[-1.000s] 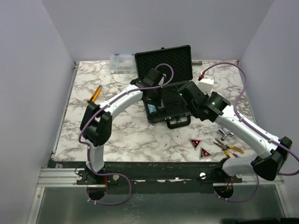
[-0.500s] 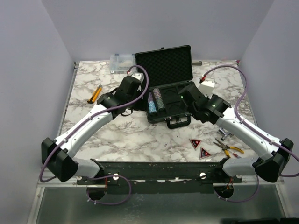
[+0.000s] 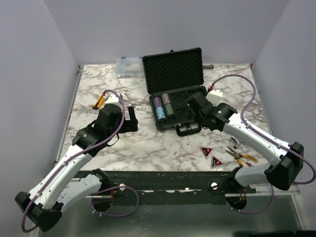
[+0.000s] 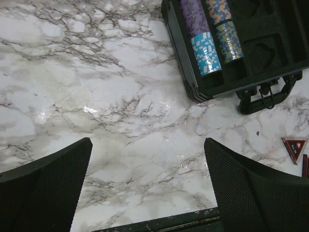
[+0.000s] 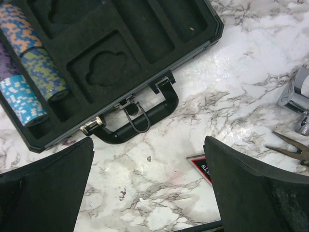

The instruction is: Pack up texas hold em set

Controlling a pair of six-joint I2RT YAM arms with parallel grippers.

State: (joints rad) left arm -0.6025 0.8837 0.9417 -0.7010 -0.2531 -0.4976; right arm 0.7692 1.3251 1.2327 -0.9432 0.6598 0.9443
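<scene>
The black briefcase (image 3: pixel 173 69) lies open mid-table, lid propped at the back and slotted tray (image 3: pixel 183 114) in front. Purple, blue and dark chip stacks (image 3: pixel 163 107) lie in the tray's left slots, seen too in the left wrist view as chip stacks (image 4: pixel 206 38) and in the right wrist view as chip stacks (image 5: pixel 29 72). Two red-black triangles (image 3: pixel 210 156) lie on the marble, near and right of the handle (image 5: pixel 140 118). My left gripper (image 3: pixel 132 119) hangs open over bare marble left of the case, left gripper (image 4: pixel 147 162) empty. My right gripper (image 3: pixel 193 105) is open over the tray's right side, right gripper (image 5: pixel 147 166) empty.
A clear organiser box (image 3: pixel 129 66) stands at the back left of the case. An orange-handled tool (image 3: pixel 101 100) lies at the left. Pliers (image 3: pixel 242 157) and a metal part (image 5: pixel 299 101) lie at the right, beside the triangles.
My left arm has pulled back out of the case to the left and nearer, and its gripper has opened. The chip stacks now show in the tray. The right arm shifted only slightly.
</scene>
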